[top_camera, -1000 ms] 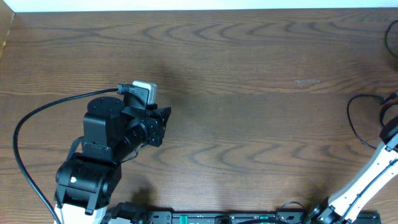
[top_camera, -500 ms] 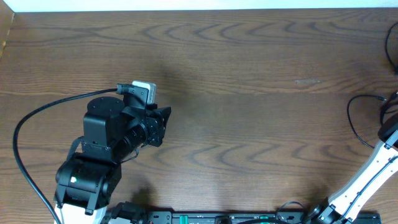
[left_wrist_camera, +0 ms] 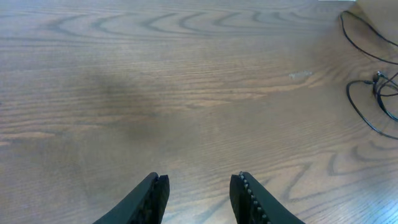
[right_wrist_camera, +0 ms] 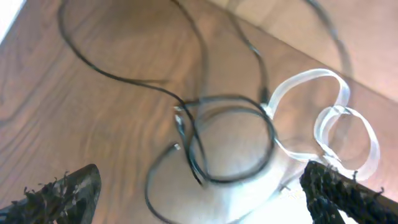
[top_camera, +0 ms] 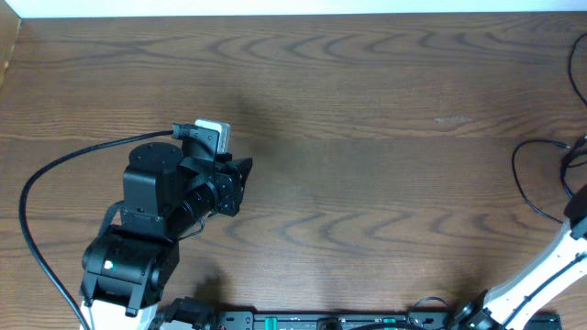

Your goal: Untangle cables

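Two hands were empty: the left hand (left_wrist_camera: 199, 186) partly open, the right hand (right_wrist_camera: 198, 177) wide open. Below it, thin black cords (right_wrist_camera: 230, 97) and a flat white cord (right_wrist_camera: 308, 73) lay tangled on the brown wooden tabletop (top_camera: 367, 110).

The tabletop (top_camera: 367, 183) is dark brown wood, and its wavy grain runs from left to right. A small pale scuff mark (top_camera: 453, 119) lies on the tabletop, in its far right part. A white strip (top_camera: 275, 7) runs along the far edge of the tabletop. A lighter wooden piece (top_camera: 5, 50) shows at the far left corner of the tabletop.
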{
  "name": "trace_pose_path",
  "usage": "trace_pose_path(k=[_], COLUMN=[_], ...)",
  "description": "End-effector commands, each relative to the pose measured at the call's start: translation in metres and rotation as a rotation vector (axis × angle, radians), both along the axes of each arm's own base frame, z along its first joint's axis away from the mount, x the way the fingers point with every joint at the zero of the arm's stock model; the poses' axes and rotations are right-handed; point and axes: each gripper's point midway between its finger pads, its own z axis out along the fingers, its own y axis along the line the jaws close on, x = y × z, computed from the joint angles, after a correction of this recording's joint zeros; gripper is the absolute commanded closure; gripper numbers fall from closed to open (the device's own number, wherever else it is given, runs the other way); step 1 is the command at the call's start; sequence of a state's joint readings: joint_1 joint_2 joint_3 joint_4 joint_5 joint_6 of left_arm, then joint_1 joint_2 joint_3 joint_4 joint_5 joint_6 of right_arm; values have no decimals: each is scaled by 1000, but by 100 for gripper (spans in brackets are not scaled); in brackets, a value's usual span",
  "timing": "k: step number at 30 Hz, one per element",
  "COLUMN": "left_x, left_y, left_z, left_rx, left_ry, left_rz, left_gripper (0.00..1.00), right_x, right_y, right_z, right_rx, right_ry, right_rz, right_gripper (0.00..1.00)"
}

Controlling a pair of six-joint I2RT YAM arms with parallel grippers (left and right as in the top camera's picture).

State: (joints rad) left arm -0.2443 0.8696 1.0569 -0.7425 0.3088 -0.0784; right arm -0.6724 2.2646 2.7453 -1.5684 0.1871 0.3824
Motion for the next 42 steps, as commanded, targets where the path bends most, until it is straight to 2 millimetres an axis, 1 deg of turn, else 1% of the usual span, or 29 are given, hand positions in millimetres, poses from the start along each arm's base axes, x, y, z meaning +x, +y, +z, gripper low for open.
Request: trace_pose_path(k=[1, 3, 5, 6, 8, 9, 13, 16, 18, 20, 22, 25, 27, 30, 32, 34, 35, 39, 42], left_x=[1, 1, 1, 1, 3, 4, 6, 8, 9, 10, 9, 9, 8, 5, 4, 2, 0, -14, -28], left_y=[0, 0, 0, 1, 4, 7, 14, 20, 23, 25, 25, 26, 31, 40, 50, 57, 59, 63, 69], left_z=[-1, 0, 0, 0, -1, -1, -1, -1, -2, -2, -2, -4, -10, -20, -23, -22, -20, -14, -14], left_rx=[3, 2, 2, 5, 18, 26, 46, 66, 80, 86, 85, 91, 112, 142, 150, 142, 133, 87, 54], left_ry=[-4, -6, -7, -7, -11, -14, -21, -26, -30, -33, -32, -25, -10, 23, 31, 22, 12, -55, -93], left_rz=[2, 2, 3, 7, 26, 39, 78, 106, 125, 134, 134, 138, 157, 204, 263, 312, 330, 353, 380], left_gripper=[62, 62, 63, 62, 64, 66, 66, 66, 66, 65, 61, 58, 51, 49, 49, 48, 45, 42, 40], right_x=[-27, -39, -33, -34, -44, -51, -72, -85, -94, -98, -102, -108, -112, -122, -129, -136, -140, -152, -163], right_y=[0, 7, 21, 26, 34, 38, 59, 75, 90, 108, 126, 160, 181, 214, 232, 251, 259, 282, 291], right_z=[7, 5, 7, 10, 20, 26, 50, 62, 69, 75, 80, 87, 89, 85, 76, 65, 57, 31, 15], right_rx=[-12, 16, 67, 76, 73, 65, 44, 31, 11, -20, -57, -132, -163, -190, -194, -182, -182, -235, -243], right_ry=[46, 79, 64, 56, 53, 48, 9, -28, -56, -95, -127, -186, -232, -311, -349, -390, -402, -423, -461], right_rz=[-116, -130, 2, 22, 3, -11, -10, 5, 22, 71, 124, 235, 298, 391, 443, 509, 536, 694, 726], right_gripper=[1, 1, 1, 1, 1, 1, 1, 1, 1, 1, 1, 1, 1, 1, 1, 1, 1, 1, 1])
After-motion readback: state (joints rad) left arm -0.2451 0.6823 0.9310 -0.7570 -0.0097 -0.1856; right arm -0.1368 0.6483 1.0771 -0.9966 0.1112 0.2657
